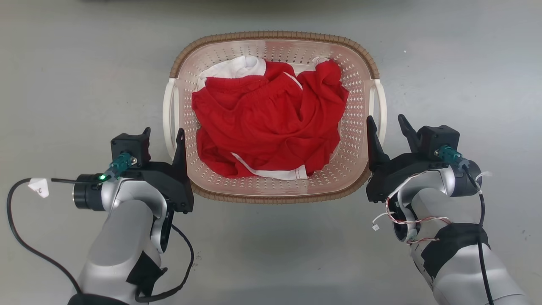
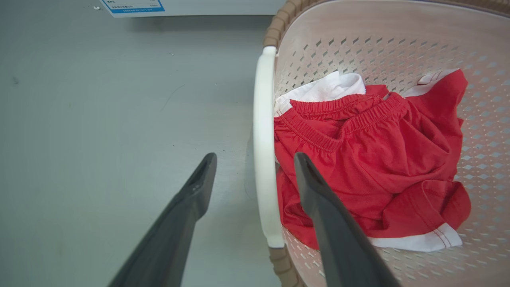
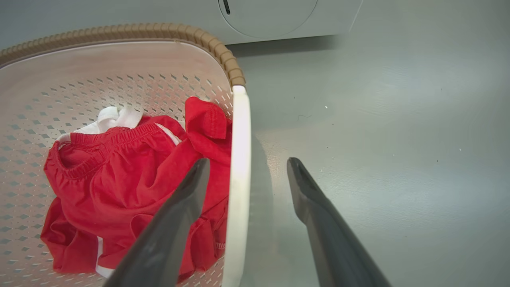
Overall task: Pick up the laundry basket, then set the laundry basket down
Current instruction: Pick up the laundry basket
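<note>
Parted jaws straddle the perforated laundry basket's [image 1: 358, 110] white handles [image 1: 168, 111] (brown rim [image 1: 275, 35]).

L gripper [image 2: 255, 157] splayed astride white handle [image 2: 263, 119], laundry basket [image 2: 378, 36] w/ red clothes [image 2: 378, 159], grey floor [image 2: 99, 119]

Open floor [image 1: 63, 84] flanks the laundry basket [image 1: 275, 37]; a washer [image 3: 271, 20] stands behind.

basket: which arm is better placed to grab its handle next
Right, narrowly. The left tool and right tool are both open, each straddling a white handle of the basket. The right handle runs deeper between the fingers; the left handle ends partway along its tool's fingers.
</note>
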Available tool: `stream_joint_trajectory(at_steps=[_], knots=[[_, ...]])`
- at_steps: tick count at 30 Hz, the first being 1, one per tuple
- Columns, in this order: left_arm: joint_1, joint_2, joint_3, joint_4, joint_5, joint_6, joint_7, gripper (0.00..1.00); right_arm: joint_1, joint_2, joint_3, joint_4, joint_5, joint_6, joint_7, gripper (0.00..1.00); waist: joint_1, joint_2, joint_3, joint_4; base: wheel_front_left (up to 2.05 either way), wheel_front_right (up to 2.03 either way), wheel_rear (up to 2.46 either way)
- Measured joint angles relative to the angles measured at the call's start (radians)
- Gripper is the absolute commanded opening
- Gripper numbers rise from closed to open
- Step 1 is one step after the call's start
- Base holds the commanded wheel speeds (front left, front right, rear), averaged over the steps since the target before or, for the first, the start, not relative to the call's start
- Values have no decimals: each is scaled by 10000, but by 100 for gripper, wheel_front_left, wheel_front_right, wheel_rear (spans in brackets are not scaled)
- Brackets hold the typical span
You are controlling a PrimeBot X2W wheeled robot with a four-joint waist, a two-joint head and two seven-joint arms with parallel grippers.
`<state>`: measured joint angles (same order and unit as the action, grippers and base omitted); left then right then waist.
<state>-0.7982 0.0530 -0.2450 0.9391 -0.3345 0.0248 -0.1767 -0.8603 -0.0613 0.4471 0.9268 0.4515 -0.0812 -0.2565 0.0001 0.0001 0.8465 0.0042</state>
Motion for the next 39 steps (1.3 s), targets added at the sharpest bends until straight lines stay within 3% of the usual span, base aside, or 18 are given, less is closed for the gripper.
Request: stream_joint_trajectory(at_steps=[25, 28, 29, 30, 32, 33, 35, 36, 39], knots=[[-1066, -207, -418, 1574, -2, -251, 169, 98, -712, -13, 1457, 688, 1492, -303, 454, 99, -1, -2, 331, 172, 0, 0, 0], [-1206, -213, -470, 1695, -2, -251, 178, 83, -782, -15, 1616, 805, 1647, -334, 621, 49, -1, -1, 344, 179, 0, 0, 0], [-1265, -215, -483, 1730, -4, -251, 182, 73, -798, -15, 1666, 832, 1710, -336, 654, 44, -1, -2, 348, 183, 0, 0, 0], [-1316, -219, -500, 1768, -2, -253, 221, 73, -823, -15, 1710, 861, 1753, -341, 709, 44, -1, -2, 352, 186, 0, 0, 0], [-1408, -221, -552, 1847, -2, -272, 257, 51, -882, -40, 1787, 917, 1833, -391, 782, 28, -1, -1, 353, 190, 0, 0, 0], [-1428, -221, -594, 1883, -2, -345, 268, 45, -914, -63, 1833, 938, 1877, -395, 802, 21, -1, -1, 350, 191, 0, 0, 0], [-1439, -251, -669, 1960, -2, -349, 301, 17, -947, -79, 1946, 947, 1960, -414, 869, 3, -1, -1, 334, 191, 0, 0, 0], [-1450, -259, -685, 1998, -4, -349, 314, 0, -953, -77, 2004, 949, 2017, -418, 894, 0, -1, -2, 323, 189, 0, 0, 0], [-1497, -251, -755, 2130, -4, -355, 343, 0, -965, -79, 2190, 961, 2167, -422, 986, 0, -1, -1, 281, 173, 0, 0, 0]])
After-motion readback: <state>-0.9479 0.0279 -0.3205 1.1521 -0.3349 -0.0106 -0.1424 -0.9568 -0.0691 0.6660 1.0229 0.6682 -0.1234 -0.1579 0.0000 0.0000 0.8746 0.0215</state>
